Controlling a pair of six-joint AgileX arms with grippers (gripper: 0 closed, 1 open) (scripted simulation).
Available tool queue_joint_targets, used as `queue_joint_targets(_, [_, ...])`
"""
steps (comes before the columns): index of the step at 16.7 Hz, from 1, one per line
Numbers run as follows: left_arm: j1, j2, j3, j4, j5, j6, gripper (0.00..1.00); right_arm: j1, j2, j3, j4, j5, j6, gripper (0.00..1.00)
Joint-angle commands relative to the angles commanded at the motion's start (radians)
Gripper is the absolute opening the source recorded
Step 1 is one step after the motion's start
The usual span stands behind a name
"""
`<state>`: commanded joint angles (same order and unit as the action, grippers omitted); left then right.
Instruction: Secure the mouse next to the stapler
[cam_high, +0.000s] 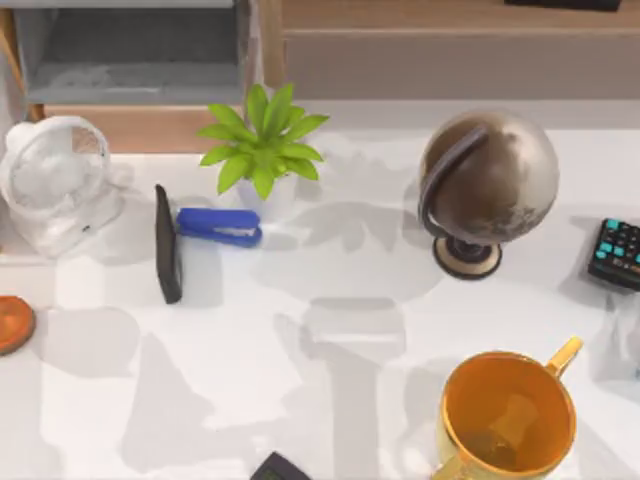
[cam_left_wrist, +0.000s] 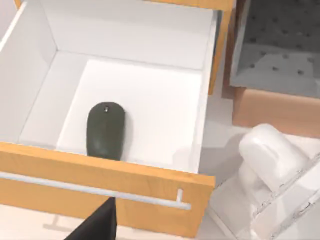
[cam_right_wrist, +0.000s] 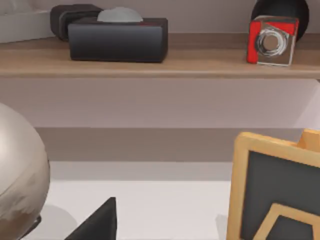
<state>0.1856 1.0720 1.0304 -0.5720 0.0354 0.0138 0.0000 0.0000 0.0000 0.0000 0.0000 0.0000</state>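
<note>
**Black mouse lies by the blue stapler at the desk's left**

On the white desk (cam_high: 330, 400), the slim glossy black mouse (cam_high: 168, 243) lies as a narrow strip running front to back on the left side. The small bright-blue stapler (cam_high: 219, 226) lies crosswise just to its right. Its left end reaches the mouse's edge, though whether the two touch cannot be told. A leafy green potted plant (cam_high: 262, 150) stands just behind the stapler, and a white desk fan (cam_high: 55, 180) stands to the mouse's left. Further right are a brown-grey globe on a round stand (cam_high: 488, 180), a black keypad with teal keys (cam_high: 615, 253) at the right edge, and a large yellow cup (cam_high: 510, 415) near the front.

The left wrist view looks into an open wooden drawer with a white inside (cam_left_wrist: 150, 100), where a second dark oval mouse (cam_left_wrist: 105, 130) lies near the front panel. A dark part of the left pincer (cam_left_wrist: 97, 225) shows at the edge of that view. A like part of the right pincer (cam_right_wrist: 95, 222) shows beside the globe. For both, apart or together cannot be told.
</note>
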Motion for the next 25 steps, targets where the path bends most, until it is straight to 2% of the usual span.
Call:
queue_joint_targets(8, [0.109, 0.887, 0.825, -0.441, -0.017, 0.056, 1.0, 0.0, 0.0, 0.0, 0.0, 0.0, 0.0, 1.0])
queue_joint_targets(14, [0.149, 1.374, 1.291, -0.684, -0.019, 0.132, 1.0, 0.0, 0.0, 0.0, 0.0, 0.0, 0.0, 1.0])
queue_joint_targets(18, [0.141, 1.529, 1.447, -0.767, -0.013, 0.172, 1.0, 0.0, 0.0, 0.0, 0.0, 0.0, 0.0, 1.0])
queue_joint_targets(25, [0.141, 1.543, 1.458, -0.772, -0.012, 0.176, 1.0, 0.0, 0.0, 0.0, 0.0, 0.0, 0.0, 1.0])
